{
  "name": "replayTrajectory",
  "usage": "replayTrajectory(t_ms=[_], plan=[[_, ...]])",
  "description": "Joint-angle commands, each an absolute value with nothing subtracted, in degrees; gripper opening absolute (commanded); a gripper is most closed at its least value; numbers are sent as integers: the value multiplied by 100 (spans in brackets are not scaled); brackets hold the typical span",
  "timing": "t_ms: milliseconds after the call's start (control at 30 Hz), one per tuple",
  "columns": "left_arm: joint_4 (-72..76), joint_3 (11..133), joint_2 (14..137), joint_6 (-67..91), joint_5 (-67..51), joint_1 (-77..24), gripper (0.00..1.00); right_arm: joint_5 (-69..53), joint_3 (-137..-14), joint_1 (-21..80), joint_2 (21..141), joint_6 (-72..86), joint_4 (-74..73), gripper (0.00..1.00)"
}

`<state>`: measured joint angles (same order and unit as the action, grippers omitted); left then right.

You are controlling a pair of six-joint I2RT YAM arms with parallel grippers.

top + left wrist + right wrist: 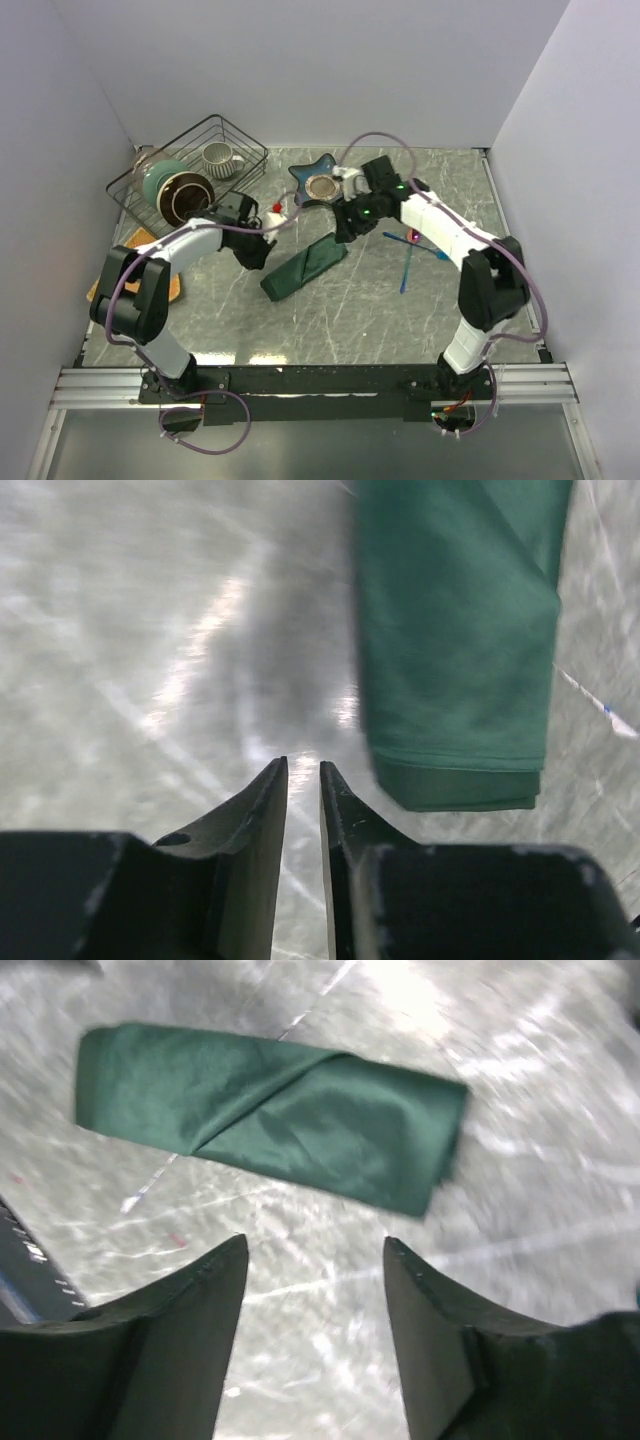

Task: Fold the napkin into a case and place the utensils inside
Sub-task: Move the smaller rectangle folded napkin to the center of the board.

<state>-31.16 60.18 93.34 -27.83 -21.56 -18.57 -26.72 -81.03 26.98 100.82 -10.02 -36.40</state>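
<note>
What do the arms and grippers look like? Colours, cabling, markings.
Both the left arm and right arm have white shells and black joints. A mauve cable loops along each. There is a green light near the right wrist. The left gripper and right gripper have black tapered fingers.

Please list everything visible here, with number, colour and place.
napkin: one, dark green, folded long, centre.
utensils: at least two, blue and pink, right of napkin.
star dish: one, blue, far centre.
cup: one, small, brown-rimmed, in the dish.
wire basket: one, black, far left.
bowls: two, teal and brown, in basket.
mug: one, grey, in basket.
mat: one, orange-tan, left edge.
left gripper: one, black, beside napkin; jaws slightly apart, empty.
right gripper: one, black, near napkin; jaws open, empty.
</note>
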Motion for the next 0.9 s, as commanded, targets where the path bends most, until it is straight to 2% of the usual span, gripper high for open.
replayTrajectory(t_ms=[0, 133, 233, 433, 567, 667, 700, 767, 867], plan=[[-2988, 5880, 9439, -3208, -1495, -2293, 24, -2514, -7595, 2146, 9607, -37, -3744, 57], [-3102, 5757, 9536, -3261, -1651, -2950, 19, -1996, -7199, 1864, 9624, 167, -3919, 47], [-3120, 5713, 9554, -2998, -1845, -3705, 18, -1802, -6971, 1732, 9712, 272, -3876, 43], [-2874, 6002, 9729, -2023, -2153, -4841, 19, -1819, -6829, 1731, 10028, 316, -3613, 43], [-2909, 6240, 9608, -1697, -2127, -4633, 20, -1969, -6952, 1784, 10300, 325, -3411, 43], [-2962, 6267, 9257, -1556, -2564, -3975, 27, -2039, -7180, 1959, 10546, 334, -3305, 43], [-3014, 6293, 9150, -1573, -2732, -3764, 36, -2091, -7242, 2003, 10608, 343, -3296, 43], [-3041, 6328, 8765, -1582, -3004, -3122, 44, -2179, -7382, 2083, 10644, 360, -3226, 45], [-2936, 6477, 8186, -1495, -3366, -2419, 65, -2233, -7619, 2048, 10372, 203, -3295, 50]])
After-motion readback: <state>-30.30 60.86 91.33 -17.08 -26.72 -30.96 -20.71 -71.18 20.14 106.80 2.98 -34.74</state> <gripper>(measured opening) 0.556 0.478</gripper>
